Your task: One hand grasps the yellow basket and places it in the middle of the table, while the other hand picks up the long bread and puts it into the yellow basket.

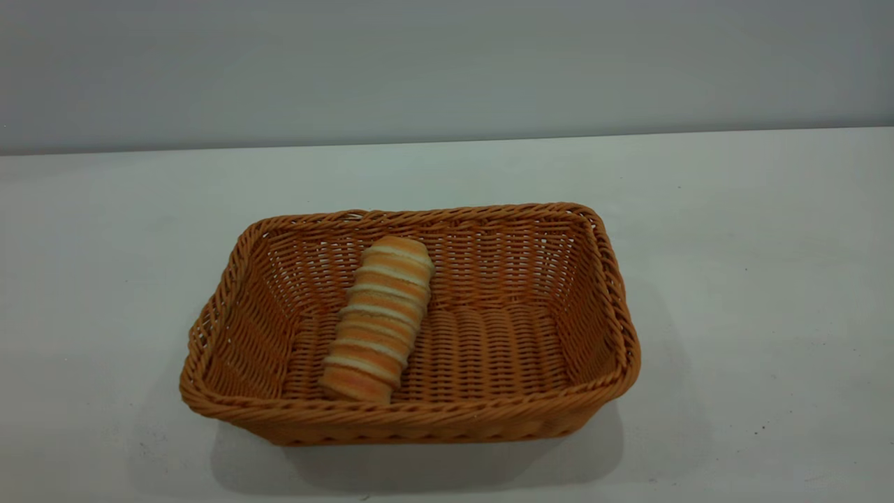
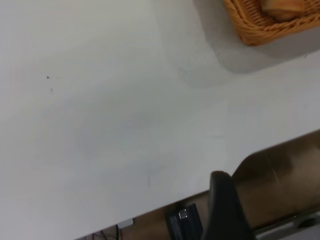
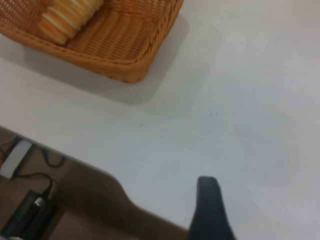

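Note:
The yellow basket [image 1: 412, 417] stands in the middle of the white table [image 1: 733, 279]. The long bread [image 1: 380, 318] lies inside it, in its left half, with one end leaning up the far wall. Neither gripper shows in the exterior view. In the left wrist view, a dark part of my left gripper [image 2: 225, 205] hangs over the table's edge, far from the basket corner [image 2: 260, 30] and the bread end [image 2: 282, 7]. In the right wrist view, a dark part of my right gripper [image 3: 210, 207] is above bare table, apart from the basket [image 3: 120, 60] and the bread [image 3: 67, 15].
A grey wall runs behind the table. Both wrist views show the table's near edge with brown floor below it. A black device with cables [image 3: 30, 212] and a white box [image 3: 15, 155] lie on the floor.

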